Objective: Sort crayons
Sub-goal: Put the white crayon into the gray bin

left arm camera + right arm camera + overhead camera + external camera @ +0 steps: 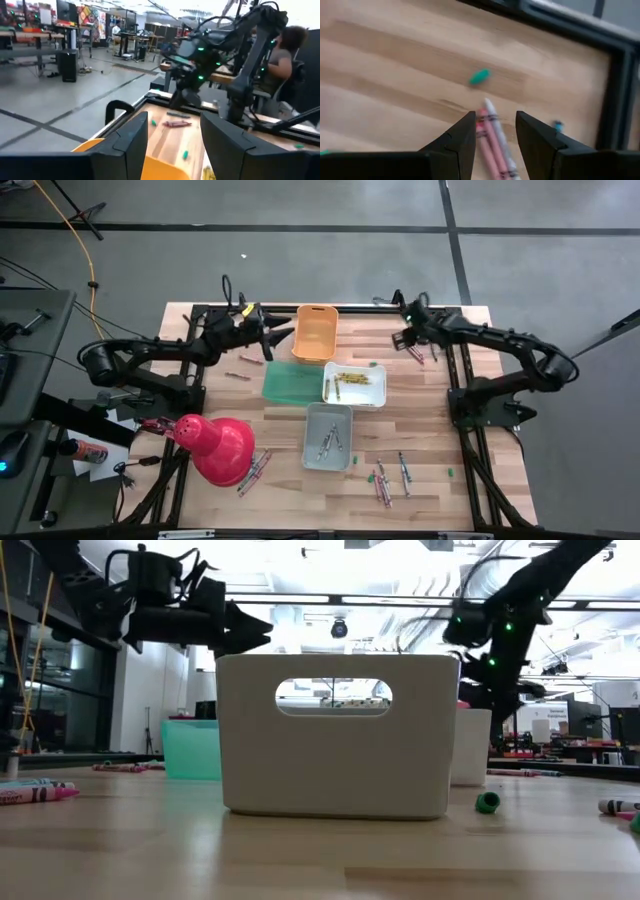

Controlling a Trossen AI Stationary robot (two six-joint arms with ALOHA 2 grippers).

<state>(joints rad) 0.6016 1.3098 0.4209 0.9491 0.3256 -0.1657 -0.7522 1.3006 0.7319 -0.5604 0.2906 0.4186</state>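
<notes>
My right gripper [495, 134] is open, pointing down low over the table's far right part [405, 340]. Three crayons [491, 137], two red and one grey, lie side by side on the wood between its fingers. My left gripper [172, 142] is open and empty, up in the air beside the far orange bin [316, 332]; it also shows in the high view [278, 333]. More crayons lie loose at the near right [388, 475], near left [255, 470] and far left [245, 366]. Yellow crayons lie in the white bin [355, 385], grey ones in the grey bin [328, 437].
A green bin [290, 383] stands left of the white one. A red lamp [215, 445] reaches over the near left corner. Green specks [480, 76] lie on the wood. A black frame rail [620, 95] runs along the table's edge beside my right gripper.
</notes>
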